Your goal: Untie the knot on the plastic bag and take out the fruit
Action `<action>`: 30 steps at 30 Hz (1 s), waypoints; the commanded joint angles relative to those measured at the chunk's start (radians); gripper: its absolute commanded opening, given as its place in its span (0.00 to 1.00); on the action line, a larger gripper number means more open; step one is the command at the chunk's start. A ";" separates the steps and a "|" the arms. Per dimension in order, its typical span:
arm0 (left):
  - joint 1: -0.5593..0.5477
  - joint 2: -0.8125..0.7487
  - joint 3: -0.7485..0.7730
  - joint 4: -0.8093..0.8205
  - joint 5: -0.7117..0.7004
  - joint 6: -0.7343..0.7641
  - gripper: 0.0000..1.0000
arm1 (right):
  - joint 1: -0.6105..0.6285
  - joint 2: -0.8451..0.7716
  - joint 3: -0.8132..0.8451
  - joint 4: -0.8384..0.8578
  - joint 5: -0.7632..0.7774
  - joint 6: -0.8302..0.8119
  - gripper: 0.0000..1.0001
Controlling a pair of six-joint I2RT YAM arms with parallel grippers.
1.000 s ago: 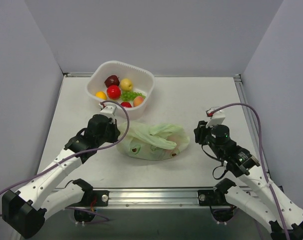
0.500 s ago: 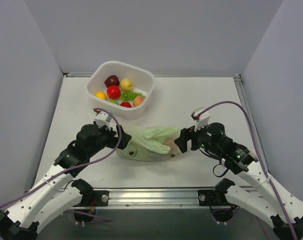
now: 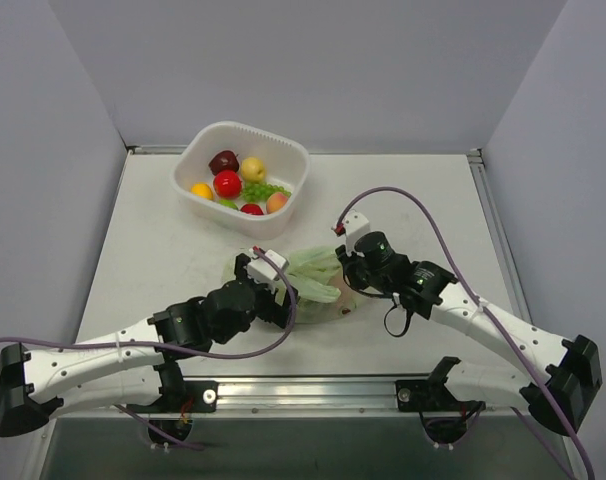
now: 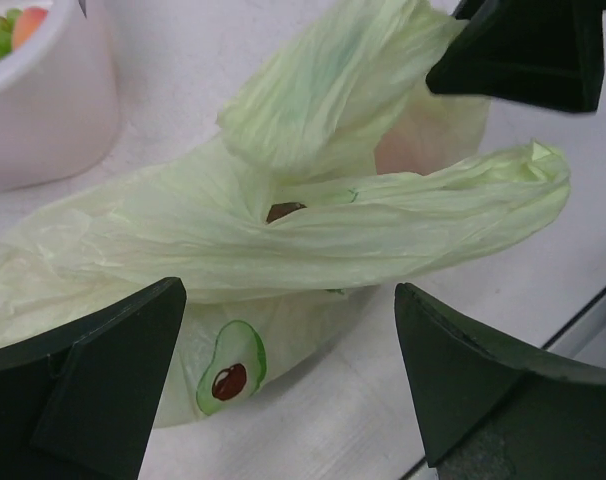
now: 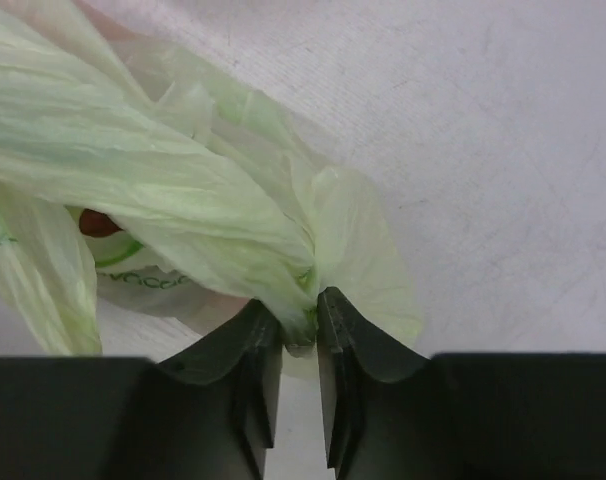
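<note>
The bag (image 3: 318, 278) lies on the worktop (image 3: 423, 190) just in front of the basket (image 3: 301, 185), between my two arms. My right pincer (image 5: 299, 300) is pressed together on a gathered bunch of the thin film at the bag's edge. My left pincer (image 4: 288, 300) is spread wide, with one floppy tail (image 4: 433, 210) lying ahead of the gap and nothing gripped.

To do this well, I would close the left one on a single tail only, close to where the tails cross. Then I would draw the two arms apart slowly and low, so the film slides loose rather than cinching or tearing.

I cannot tell whether the bunch in the right pincer is the knot itself or only a fold. The crossing is buried in crinkles. A pinkish shape (image 4: 423, 140) shows through the film, probably fruit, but the rest of the contents is hidden. From above, both wrists cover parts of the bag.
</note>
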 commanded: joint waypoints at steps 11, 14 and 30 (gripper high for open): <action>-0.118 0.149 -0.039 0.452 -0.302 0.267 0.97 | 0.007 -0.054 0.092 0.052 0.030 0.179 0.00; -0.118 0.195 -0.023 0.475 -0.287 0.271 0.97 | 0.007 -0.054 0.106 0.053 0.003 0.194 0.00; 0.051 0.194 0.014 0.466 -0.417 0.190 0.00 | -0.074 -0.169 0.002 0.044 0.129 0.242 0.00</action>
